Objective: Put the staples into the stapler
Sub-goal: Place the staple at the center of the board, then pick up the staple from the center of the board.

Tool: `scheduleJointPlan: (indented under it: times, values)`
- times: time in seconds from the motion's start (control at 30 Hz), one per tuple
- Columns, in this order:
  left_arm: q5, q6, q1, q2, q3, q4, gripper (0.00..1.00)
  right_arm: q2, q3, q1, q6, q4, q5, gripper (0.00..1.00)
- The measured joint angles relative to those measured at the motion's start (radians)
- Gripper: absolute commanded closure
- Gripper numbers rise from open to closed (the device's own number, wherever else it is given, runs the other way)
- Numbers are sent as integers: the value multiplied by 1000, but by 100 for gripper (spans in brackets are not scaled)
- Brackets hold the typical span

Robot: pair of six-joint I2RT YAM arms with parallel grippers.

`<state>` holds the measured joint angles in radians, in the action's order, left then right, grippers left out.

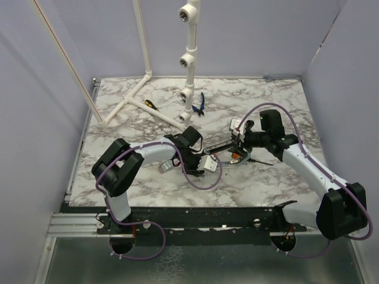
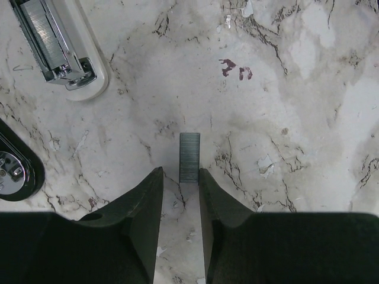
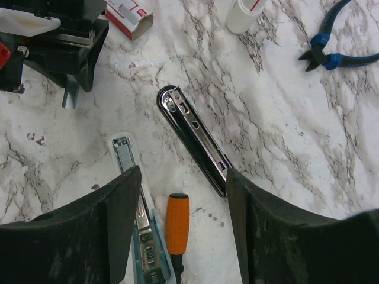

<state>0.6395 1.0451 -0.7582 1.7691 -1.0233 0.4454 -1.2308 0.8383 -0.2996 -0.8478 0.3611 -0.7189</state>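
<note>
1. Top external view: both arms converge mid-table by a black tool. The left gripper (image 1: 202, 161) works just to its near left and the right gripper (image 1: 238, 151) sits at its right end. I cannot tell from here how either stands. The marble-patterned table (image 1: 278, 100) is boxed in by plain pale walls (image 1: 266, 35). A white pipe frame (image 1: 142, 102) and blue pliers (image 1: 199, 106) lie beyond the stapler, well apart from it.

2. Left wrist view: the left gripper (image 2: 180, 173) is spread and straddles one end of a loose strip of staples (image 2: 189, 157). The strip lies flat on the marble to the right of the black tool's end (image 2: 15, 168), and the jaws are not yet pressed on it. The pinch probably needs to land squarely on the strip's long sides and stay gentle, so the strip neither snaps nor skates on the hard, flecked surface.

3. Right wrist view: the right gripper (image 3: 183, 173) is spread and holds nothing, and the black tool lies slantwise between its fingers. The open stapler, pale teal with a metal channel, lies just left of the black tool. An orange-handled screwdriver (image 3: 177, 222) lies between the two. The staple box (image 3: 127, 15) rests beyond the stapler's far end. Steadying the stapler likely helps the loading.
</note>
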Motion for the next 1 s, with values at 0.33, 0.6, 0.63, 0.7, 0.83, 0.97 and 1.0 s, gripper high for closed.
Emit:
scheduleJointPlan:
  times: [0.33,0.6,0.63,0.7,0.83,0.97,1.0]
  values:
    - [0,25,-10,7,-13,32,82,0,0,0,-6,0,0,36]
    - [-2,16,-14,4,-12,37,88,0,0,1,-6,0,0,36]
    - [-2,7,-14,2,-9,32,88,0,0,1,-6,0,0,36]
    - [-2,-12,-14,-4,-3,27,89,1,0,3,-6,0,-1,36]
    - [8,-82,6,-31,4,32,91,8,0,13,-10,-1,-8,36]
    - [63,-174,62,-89,2,32,92,27,0,16,-43,0,-35,36]
    - [82,-197,79,-105,-2,34,93,32,0,16,-60,0,-43,36]
